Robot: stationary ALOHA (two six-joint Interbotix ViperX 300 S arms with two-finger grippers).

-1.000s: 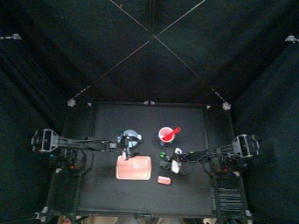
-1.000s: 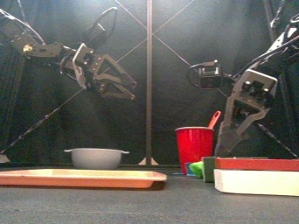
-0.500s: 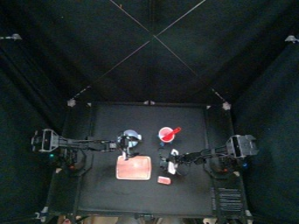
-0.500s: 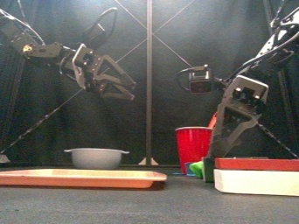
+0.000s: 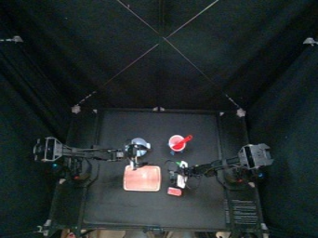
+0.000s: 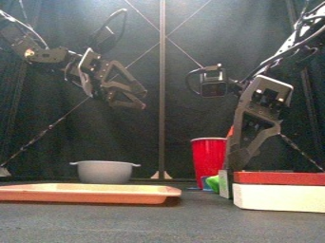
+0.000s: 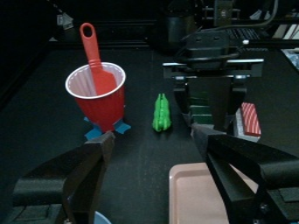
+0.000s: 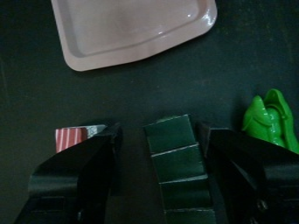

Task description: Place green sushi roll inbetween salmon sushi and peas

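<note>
Two pincers: both hang above the black counter (image 5: pixel 112 130), one from each side.
Right pincer (image 8: pixel 160 179): jaws spread apart, straddling the green sushi roll (image 8: pixel 176 162), one jaw on each side; whether they touch it, I cannot tell.
Green sushi roll: a dark green segmented block lying on the counter, between the salmon sushi (image 8: pixel 79 137) and the peas (image 8: pixel 272 118).
Salmon sushi: a small striped pink-red piece, just beside the roll, near a corner of the pink slab (image 8: pixel 131 31).
Peas: a bright green pod on the roll's other side, also seen in the left wrist view (image 7: pixel 163 112) beside the red cup (image 7: pixel 98 87).
Red cup: upright, with a red spatula (image 7: pixel 93 54) standing in it.
Left pincer (image 7: pixel 158 162): jaws wide open, holding nothing, raised over the slab's far edge.
Grey bowl (image 6: pixel 105 171): on the counter at the left, behind the slab.
</note>
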